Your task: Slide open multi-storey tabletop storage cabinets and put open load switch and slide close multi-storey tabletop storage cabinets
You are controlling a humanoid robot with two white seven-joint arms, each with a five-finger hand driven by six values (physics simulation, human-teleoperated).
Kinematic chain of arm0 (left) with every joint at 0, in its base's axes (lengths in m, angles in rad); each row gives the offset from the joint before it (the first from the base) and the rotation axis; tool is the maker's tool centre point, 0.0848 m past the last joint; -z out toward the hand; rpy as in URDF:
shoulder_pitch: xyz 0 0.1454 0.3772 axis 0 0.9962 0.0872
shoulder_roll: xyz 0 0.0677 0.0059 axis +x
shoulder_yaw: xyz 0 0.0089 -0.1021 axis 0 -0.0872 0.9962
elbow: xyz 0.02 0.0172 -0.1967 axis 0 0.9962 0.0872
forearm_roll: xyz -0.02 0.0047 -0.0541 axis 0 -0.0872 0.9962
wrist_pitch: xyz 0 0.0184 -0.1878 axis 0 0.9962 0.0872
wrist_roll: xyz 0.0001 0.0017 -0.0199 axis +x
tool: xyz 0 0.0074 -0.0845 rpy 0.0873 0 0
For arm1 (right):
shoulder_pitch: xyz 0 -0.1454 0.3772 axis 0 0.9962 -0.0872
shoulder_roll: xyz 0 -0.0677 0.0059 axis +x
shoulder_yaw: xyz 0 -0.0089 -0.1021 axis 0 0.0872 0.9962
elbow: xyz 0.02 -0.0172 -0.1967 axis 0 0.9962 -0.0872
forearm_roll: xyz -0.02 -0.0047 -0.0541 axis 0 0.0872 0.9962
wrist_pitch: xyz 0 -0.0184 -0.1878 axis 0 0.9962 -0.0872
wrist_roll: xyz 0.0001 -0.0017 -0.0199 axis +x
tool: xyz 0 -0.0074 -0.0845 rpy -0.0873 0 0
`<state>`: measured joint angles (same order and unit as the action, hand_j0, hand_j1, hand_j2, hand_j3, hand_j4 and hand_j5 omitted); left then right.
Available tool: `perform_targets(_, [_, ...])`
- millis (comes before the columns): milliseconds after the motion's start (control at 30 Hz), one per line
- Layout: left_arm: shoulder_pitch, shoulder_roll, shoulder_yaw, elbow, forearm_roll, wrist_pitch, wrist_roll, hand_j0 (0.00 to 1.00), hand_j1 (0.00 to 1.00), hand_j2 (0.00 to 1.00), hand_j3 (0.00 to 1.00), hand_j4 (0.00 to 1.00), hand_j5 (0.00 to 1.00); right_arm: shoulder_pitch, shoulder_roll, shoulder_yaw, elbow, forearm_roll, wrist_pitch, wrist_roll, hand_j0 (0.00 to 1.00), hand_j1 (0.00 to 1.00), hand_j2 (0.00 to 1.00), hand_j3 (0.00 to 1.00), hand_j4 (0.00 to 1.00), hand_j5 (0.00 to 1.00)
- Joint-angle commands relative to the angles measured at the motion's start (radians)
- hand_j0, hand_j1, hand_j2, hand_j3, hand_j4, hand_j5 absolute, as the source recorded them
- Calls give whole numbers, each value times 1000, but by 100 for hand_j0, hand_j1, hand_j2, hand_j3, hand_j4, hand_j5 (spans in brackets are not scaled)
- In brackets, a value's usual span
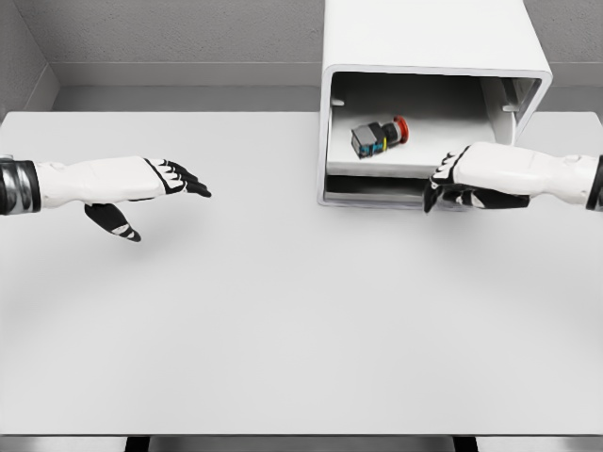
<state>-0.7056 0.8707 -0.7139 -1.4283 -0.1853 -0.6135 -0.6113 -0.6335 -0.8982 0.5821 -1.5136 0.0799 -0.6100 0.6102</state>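
A white tabletop storage cabinet [433, 38] stands at the back right of the table, its front open on an inner shelf. On the shelf lies the load switch [379, 137], a black block with a red knob and a yellow stripe. My right hand [445, 184] sits at the cabinet's front edge, fingers curled down over the lip and touching it. My left hand [174, 179] hovers over the table's left side, far from the cabinet, fingers stretched out and holding nothing.
The white table [283, 320] spreads across the view, its front edge near the bottom. A grey wall runs behind the cabinet.
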Motion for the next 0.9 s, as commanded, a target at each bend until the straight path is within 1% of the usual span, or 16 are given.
perform_targets(0, [0,1,1,0,6,3,0,100,100,100,100,100,100,-3,22,38,43,3,-1,1,48,48,48,48,48,48])
perform_targets(67, [0,1,1,0,6,3,0,100,100,100,100,100,100,-38,42,68,75,3,-1,1,48,48,48,48,48,48])
perform_targets(100, [0,1,1,0,6,3,0,100,100,100,100,100,100,-46,44,74,78,3,-1,1,49,49,49,49,49,49])
perform_targets(200, [0,1,1,0,6,3,0,100,100,100,100,100,100,-46,35,70,75,8,-1,1,49,49,49,49,49,49])
perform_targets(267, [0,1,1,0,6,3,0,100,100,100,100,100,100,-41,31,62,53,9,-1,1,51,51,51,51,51,51])
perform_targets(300, [1,1,1,2,6,3,0,100,100,100,100,100,100,-35,25,62,29,9,-1,1,56,56,56,56,56,56])
perform_targets(333, [2,-1,1,2,6,3,0,100,100,100,100,100,100,-14,-19,59,-14,9,-1,1,79,79,79,79,79,79])
perform_targets(367, [6,-10,-2,9,6,3,0,100,100,100,100,100,100,15,-42,45,-68,9,-1,1,100,100,100,100,100,100])
perform_targets(400, [6,-36,-24,60,6,3,0,100,100,100,100,100,100,77,-67,4,-134,9,-1,1,100,100,100,100,100,100])
perform_targets(433, [6,-41,-24,72,7,3,0,100,100,100,100,100,100,107,-74,-15,-152,9,-1,1,100,100,100,100,100,100])
perform_targets(567, [8,-38,-25,83,7,3,0,100,100,100,100,100,100,124,-74,-15,-152,9,-1,1,100,100,100,100,100,100])
perform_targets(867, [8,-39,-25,94,9,3,0,100,100,100,100,100,100,123,-74,-15,-152,9,-1,1,100,100,100,100,100,100])
